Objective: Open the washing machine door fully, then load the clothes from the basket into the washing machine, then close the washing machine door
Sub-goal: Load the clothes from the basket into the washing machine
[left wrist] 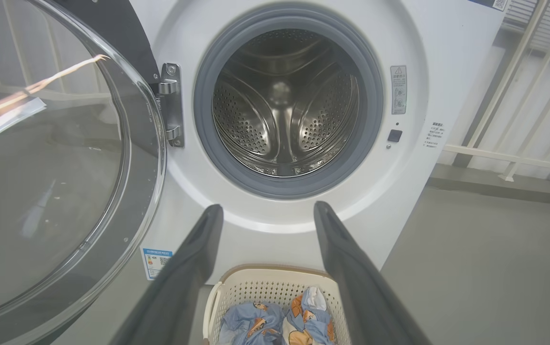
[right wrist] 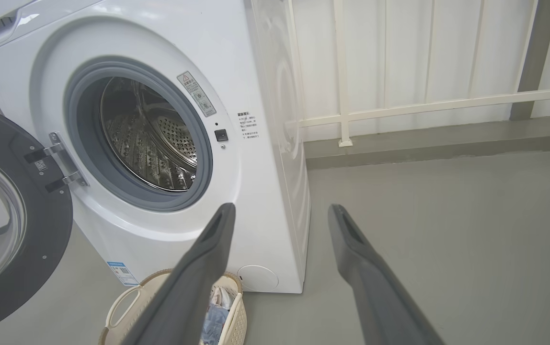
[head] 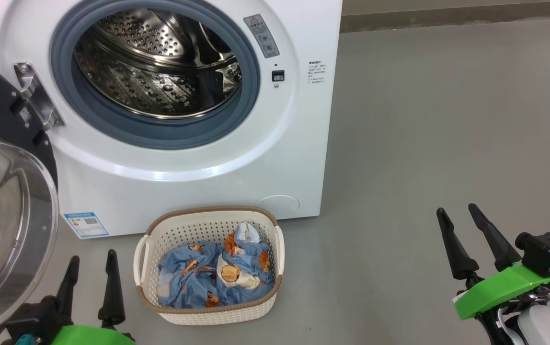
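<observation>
Washing machine door [head: 6, 215] hangs wide open, left of the washing machine [head: 198, 191] drum. Basket [head: 217, 314] sits on the floor just before the machine, clothes [head: 217, 275] inside. Left gripper [head: 92, 255] and right gripper [head: 456, 208] are both spread, holding nothing.

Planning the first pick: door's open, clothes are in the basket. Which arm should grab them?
Left. The left gripper is open beside the basket, and its wrist view frames the clothes between its fingers. The right gripper, also open, hangs farther off over floor.
</observation>
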Controlling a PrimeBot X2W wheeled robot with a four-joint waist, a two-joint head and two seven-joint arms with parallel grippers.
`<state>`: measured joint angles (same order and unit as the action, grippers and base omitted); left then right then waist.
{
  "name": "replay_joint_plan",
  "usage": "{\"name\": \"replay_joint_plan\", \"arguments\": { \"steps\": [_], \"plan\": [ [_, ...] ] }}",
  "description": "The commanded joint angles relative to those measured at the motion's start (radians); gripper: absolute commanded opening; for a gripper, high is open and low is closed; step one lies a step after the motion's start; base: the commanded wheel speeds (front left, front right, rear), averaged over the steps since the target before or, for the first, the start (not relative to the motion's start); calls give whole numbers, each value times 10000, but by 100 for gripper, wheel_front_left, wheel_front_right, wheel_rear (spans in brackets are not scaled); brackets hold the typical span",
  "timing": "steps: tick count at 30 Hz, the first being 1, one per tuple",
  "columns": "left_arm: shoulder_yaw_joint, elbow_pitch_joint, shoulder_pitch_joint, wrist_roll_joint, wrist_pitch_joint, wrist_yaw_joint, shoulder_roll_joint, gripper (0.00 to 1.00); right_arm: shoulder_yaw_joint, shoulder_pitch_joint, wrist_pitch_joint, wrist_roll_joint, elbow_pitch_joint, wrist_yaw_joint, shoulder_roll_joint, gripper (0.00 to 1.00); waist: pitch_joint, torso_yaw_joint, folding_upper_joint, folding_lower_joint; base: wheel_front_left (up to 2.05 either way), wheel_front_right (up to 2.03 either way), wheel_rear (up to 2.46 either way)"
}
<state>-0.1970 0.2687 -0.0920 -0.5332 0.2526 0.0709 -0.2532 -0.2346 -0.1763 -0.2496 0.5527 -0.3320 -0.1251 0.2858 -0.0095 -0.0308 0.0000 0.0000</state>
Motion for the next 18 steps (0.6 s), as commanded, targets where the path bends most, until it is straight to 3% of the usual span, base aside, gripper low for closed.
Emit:
{"name": "replay_joint_plan", "arguments": {
  "steps": [1,18],
  "plan": [
    [380,-127,-175,125,91,1,-175,100,-156,-74,-122,-130,197,-56,140,100,-2,0,0,0,0,0,0],
    [429,-133,-208,225,91,13,-149,100,-117,-55,-122,-99,218,-56,121,100,40,30,0,0,0,0,0]
  ]
}}
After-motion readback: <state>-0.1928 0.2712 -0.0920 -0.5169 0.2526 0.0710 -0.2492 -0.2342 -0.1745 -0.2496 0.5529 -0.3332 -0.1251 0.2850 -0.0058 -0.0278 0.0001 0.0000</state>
